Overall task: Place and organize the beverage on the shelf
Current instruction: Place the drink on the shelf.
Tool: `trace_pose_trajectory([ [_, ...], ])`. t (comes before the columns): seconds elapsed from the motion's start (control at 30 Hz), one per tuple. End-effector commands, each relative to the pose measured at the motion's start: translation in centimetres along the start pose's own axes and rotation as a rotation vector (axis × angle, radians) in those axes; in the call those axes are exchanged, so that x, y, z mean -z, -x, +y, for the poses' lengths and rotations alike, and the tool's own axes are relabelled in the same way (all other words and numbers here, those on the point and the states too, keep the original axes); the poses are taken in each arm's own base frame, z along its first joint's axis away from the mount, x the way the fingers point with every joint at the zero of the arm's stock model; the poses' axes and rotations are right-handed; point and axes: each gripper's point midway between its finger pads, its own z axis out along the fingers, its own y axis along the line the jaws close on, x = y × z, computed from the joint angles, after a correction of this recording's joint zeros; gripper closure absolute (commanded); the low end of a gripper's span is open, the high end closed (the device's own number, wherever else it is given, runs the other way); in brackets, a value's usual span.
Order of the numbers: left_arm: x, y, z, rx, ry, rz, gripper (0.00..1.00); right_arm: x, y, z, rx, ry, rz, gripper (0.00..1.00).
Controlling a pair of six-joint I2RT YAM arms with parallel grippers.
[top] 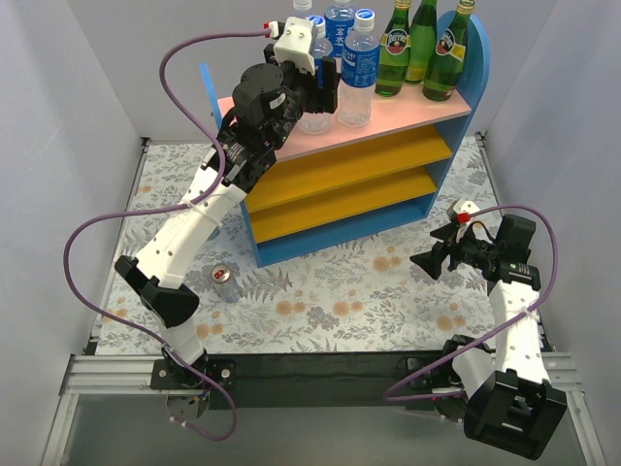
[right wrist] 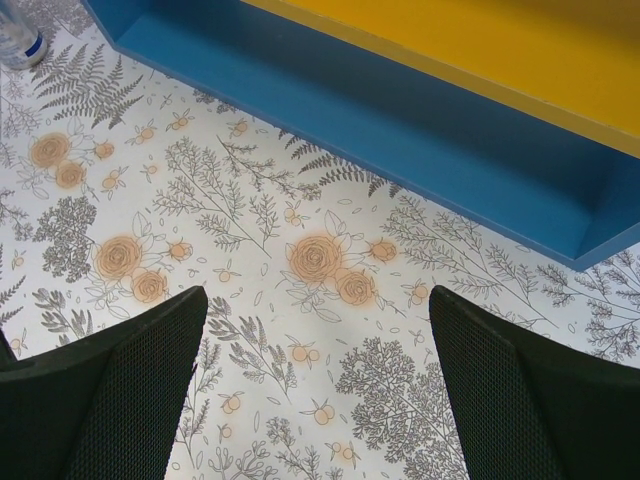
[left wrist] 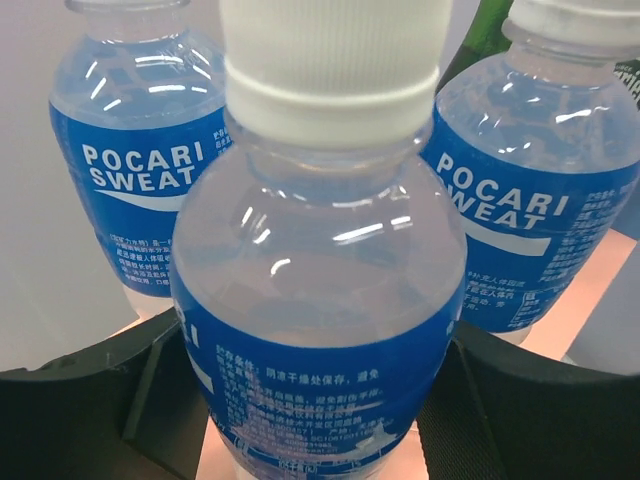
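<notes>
Atop the shelf, the left jaws flank a clear bottle, gripping or loose I cannot tell, so widen fully and withdraw straight, sparing its neighbours; right jaws hang open over the counter.

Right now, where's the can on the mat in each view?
Top external: can at lower left, on the mat, just off the front-left corner of the shelf.
Left wrist: not in it.
Right wrist: can at the top-left corner, cut by the frame.
Shared landmark: blue base board of the shelf, in both those views.
</notes>
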Motion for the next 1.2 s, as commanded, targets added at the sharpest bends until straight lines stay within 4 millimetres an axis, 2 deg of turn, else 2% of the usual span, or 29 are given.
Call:
trace_pose_trajectory([
  [0.0,3.2,7.1,0.8,0.051,-0.007,-0.158,0.35,0.0,0.5,0.0,0.005,0.012,-0.024,0.03],
  [0.03,3.4,7.3,0.9,0.051,-0.007,-0.162,0.31,0.0,0.5,0.0,0.002,0.011,-0.023,0.03],
  [0.23,4.0,8.3,1.1,0.05,-0.007,-0.181,0.26,0.1,0.5,-0.1,0.0,0.011,-0.024,0.03],
  [0.63,5.8,9.9,0.6,0.073,-0.056,-0.205,0.25,0.0,0.5,-0.1,-0.005,0.015,-0.026,0.02],
  [0.97,8.5,11.1,-1.0,0.105,-0.184,-0.216,0.24,0.0,0.4,0.0,-0.011,0.02,-0.027,0.03],
  [1.0,9.2,11.7,-0.9,0.108,-0.191,-0.228,0.24,0.0,0.4,0.0,-0.009,0.022,-0.029,0.03],
  [1.17,10.8,11.3,-1.5,0.116,-0.245,-0.214,0.24,0.0,0.5,0.4,-0.006,0.038,-0.038,0.02],
])
